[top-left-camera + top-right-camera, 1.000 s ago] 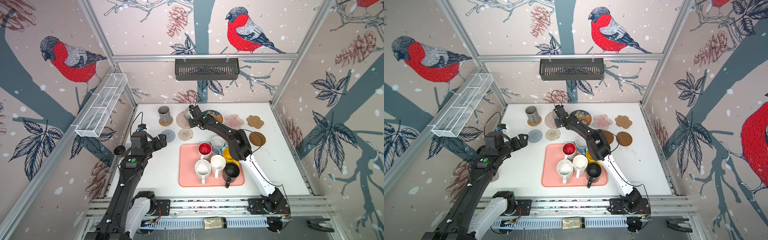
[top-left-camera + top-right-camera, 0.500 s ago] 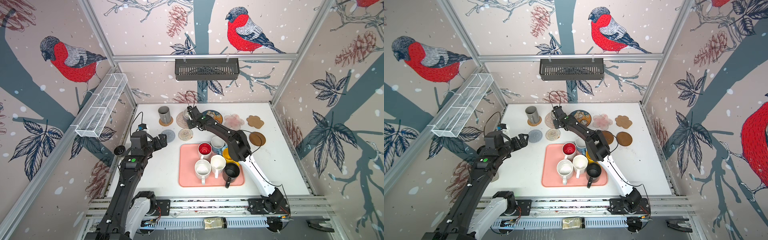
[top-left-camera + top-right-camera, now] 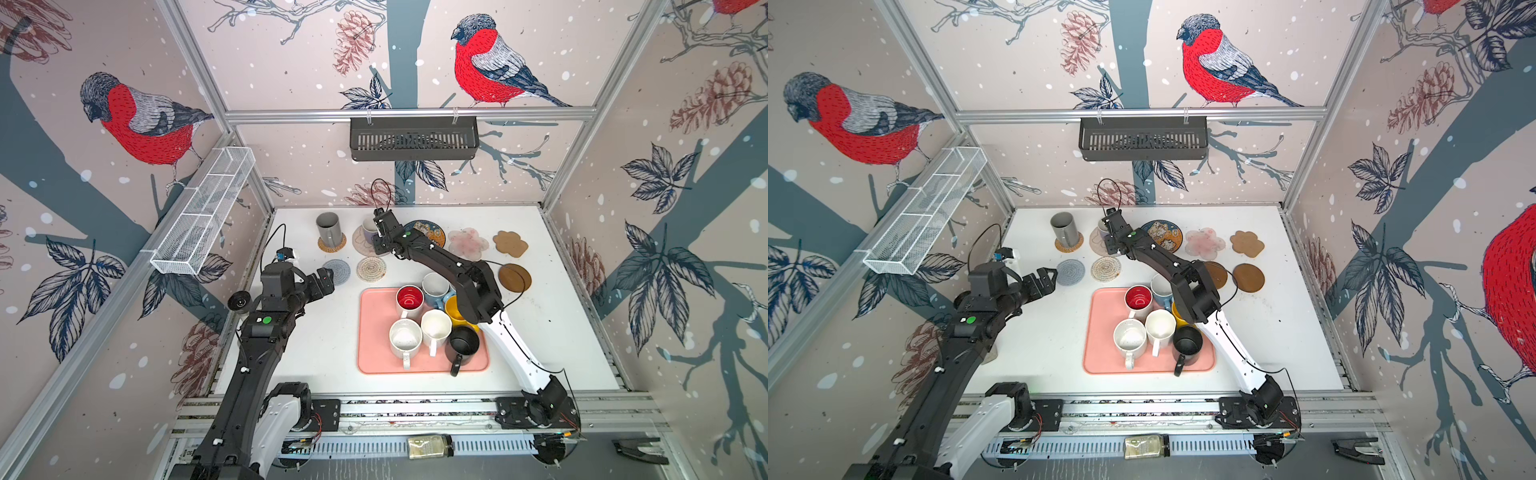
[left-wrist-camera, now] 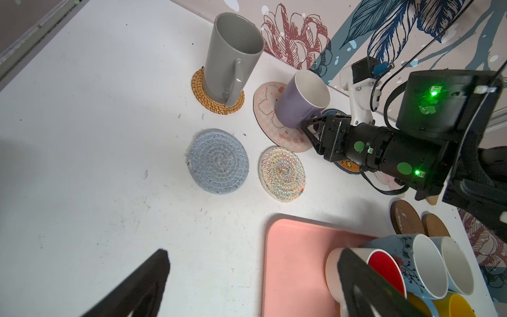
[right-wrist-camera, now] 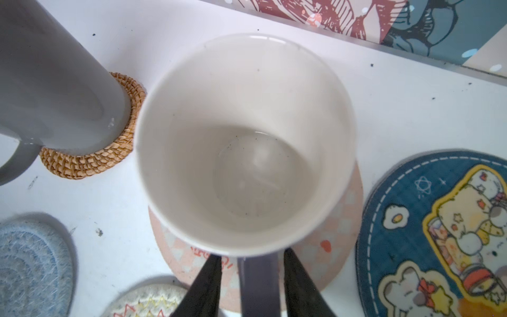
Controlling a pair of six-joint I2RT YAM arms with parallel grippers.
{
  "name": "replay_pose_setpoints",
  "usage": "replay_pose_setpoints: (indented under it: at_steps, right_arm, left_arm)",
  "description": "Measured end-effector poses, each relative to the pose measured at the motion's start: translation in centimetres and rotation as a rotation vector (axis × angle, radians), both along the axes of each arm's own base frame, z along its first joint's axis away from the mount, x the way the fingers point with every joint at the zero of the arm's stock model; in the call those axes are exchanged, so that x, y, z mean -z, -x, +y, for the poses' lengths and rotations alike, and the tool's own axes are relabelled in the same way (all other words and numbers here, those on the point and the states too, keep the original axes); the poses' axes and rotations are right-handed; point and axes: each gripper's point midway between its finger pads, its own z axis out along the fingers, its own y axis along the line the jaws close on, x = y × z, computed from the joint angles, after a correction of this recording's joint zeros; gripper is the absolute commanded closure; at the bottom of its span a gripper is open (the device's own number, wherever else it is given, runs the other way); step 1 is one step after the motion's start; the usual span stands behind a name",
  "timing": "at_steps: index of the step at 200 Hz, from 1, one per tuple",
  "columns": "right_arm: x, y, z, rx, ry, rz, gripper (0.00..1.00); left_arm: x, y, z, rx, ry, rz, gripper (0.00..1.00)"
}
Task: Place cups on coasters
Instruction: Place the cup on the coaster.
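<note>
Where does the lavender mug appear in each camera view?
In a top view: lavender mug, back row, left of centre.
In a top view: same place.
Left wrist: between grey mug and right gripper.
Right wrist: close-up from above.
Shared landmark: the grey mug beside it.

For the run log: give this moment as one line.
step: lavender mug set on beige coaster | right gripper: open, jaws astride its handle | left gripper: open, empty | done: grey mug on straw coaster

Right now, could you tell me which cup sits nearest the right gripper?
The lavender cup, on the beige cartoon coaster; the right gripper straddles its handle.
</note>
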Motion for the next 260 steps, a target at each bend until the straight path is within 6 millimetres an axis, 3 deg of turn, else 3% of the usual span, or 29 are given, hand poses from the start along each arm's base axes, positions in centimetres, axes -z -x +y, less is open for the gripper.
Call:
replay_pose_setpoints:
  at_steps: [15,36,50,89,142,182,238,260]
  right_arm:
    - [-0.1,0.0,0.0,0.002,-0.001,-0.001,0.55]
    - [-0.2,-0.2,-0.2,0.007,0.000,-0.004,0.36]
    - [-0.6,-0.4,-0.4,0.013,-0.001,-0.011,0.29]
    - [-3.3,-0.5,-0.9,0.028,-0.014,-0.045,0.24]
    - [-6.6,2.0,-1.7,0.018,-0.007,-0.058,0.19]
    - [-11.3,3.2,-2.6,0.026,-0.028,-0.091,0.22]
    - [-16.3,7.8,-6.7,0.053,-0.034,-0.092,0.55]
    - [-17.5,10.0,-9.1,0.074,-0.045,-0.077,0.57]
  left_arm:
    - [0.0,0.0,0.0,0.000,0.000,0.001,0.04]
    - [0.0,0.0,0.0,0.000,0.000,0.001,0.03]
    - [0.0,0.0,0.0,0.001,0.000,0.001,0.03]
    - [0.3,0.0,-0.4,0.033,-0.002,0.007,0.03]
    - [-0.1,-0.1,-0.7,0.059,-0.017,-0.006,0.03]
    - [-1.5,0.4,-3.4,0.142,-0.032,-0.045,0.14]
    - [-1.0,0.8,-7.0,0.239,-0.048,0.009,0.29]
    - [-1.4,1.2,-9.5,0.304,-0.077,0.013,0.31]
